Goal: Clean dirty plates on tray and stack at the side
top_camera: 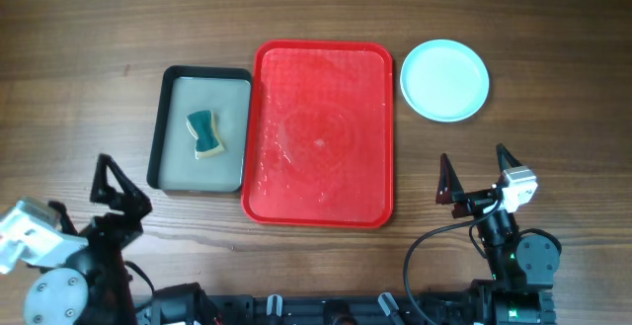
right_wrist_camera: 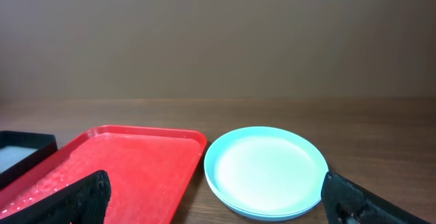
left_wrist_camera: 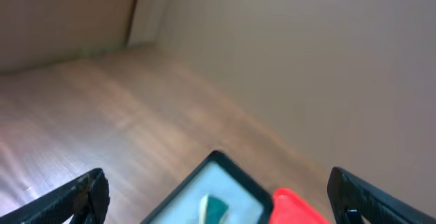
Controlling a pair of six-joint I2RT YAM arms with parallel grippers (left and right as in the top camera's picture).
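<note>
The red tray [top_camera: 321, 132] lies in the middle of the table with no plates on it, only faint wet smears; it also shows in the right wrist view [right_wrist_camera: 109, 169]. The plates [top_camera: 444, 79] sit as a pale mint stack right of the tray, mint one on top [right_wrist_camera: 267, 171]; I cannot tell how many are in it. My left gripper [top_camera: 122, 195] is open and empty at the near left [left_wrist_camera: 218, 207]. My right gripper [top_camera: 476, 179] is open and empty at the near right, short of the stack [right_wrist_camera: 214, 203].
A black-rimmed grey tray [top_camera: 201, 172] stands left of the red tray and holds a teal and white sponge [top_camera: 204, 133]. It shows blurred in the left wrist view [left_wrist_camera: 225, 176]. Bare wood lies around the trays.
</note>
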